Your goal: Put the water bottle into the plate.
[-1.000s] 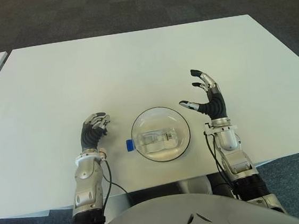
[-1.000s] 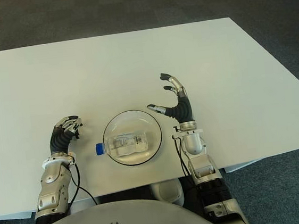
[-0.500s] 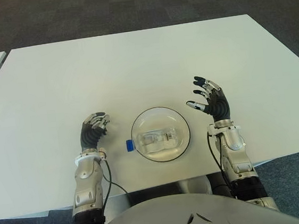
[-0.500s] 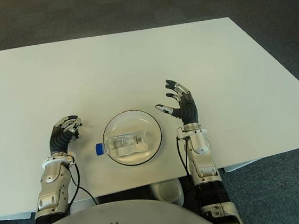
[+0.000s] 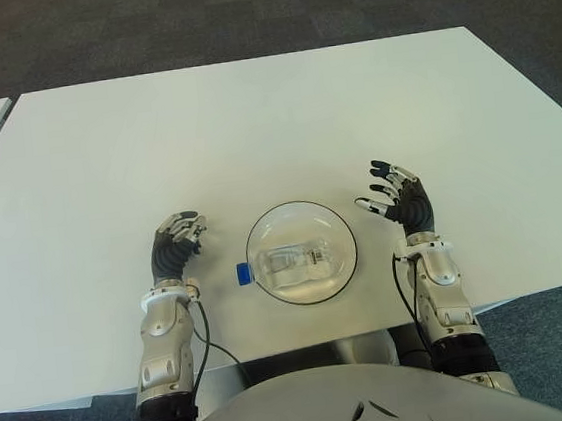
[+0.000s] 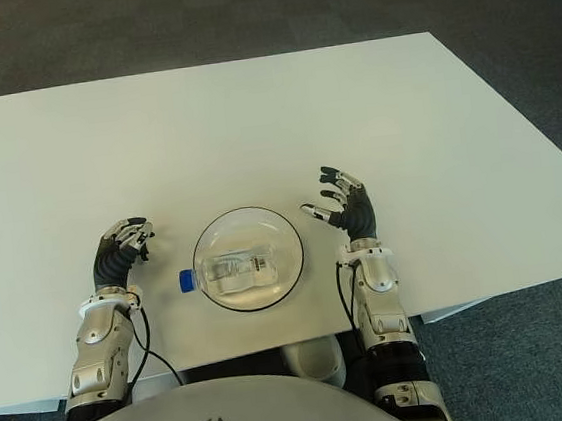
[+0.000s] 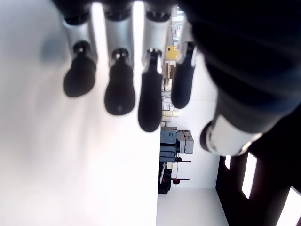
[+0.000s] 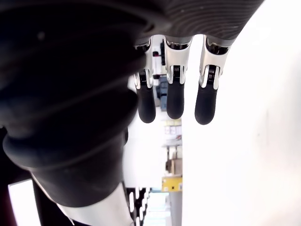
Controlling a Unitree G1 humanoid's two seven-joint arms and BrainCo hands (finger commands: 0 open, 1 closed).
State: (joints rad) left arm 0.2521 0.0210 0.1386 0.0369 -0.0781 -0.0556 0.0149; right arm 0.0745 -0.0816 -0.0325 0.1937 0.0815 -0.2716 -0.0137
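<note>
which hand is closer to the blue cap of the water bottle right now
The left hand. It shows just left of the blue cap, which sticks out over the plate's left rim. The right hand is across the plate, beyond its right rim, empty with fingers spread.

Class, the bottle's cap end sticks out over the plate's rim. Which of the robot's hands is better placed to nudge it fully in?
Probably the left hand. The water bottle lies in the plate with its blue cap overhanging the rim on that side. The right hand shows empty beside the right rim.
</note>
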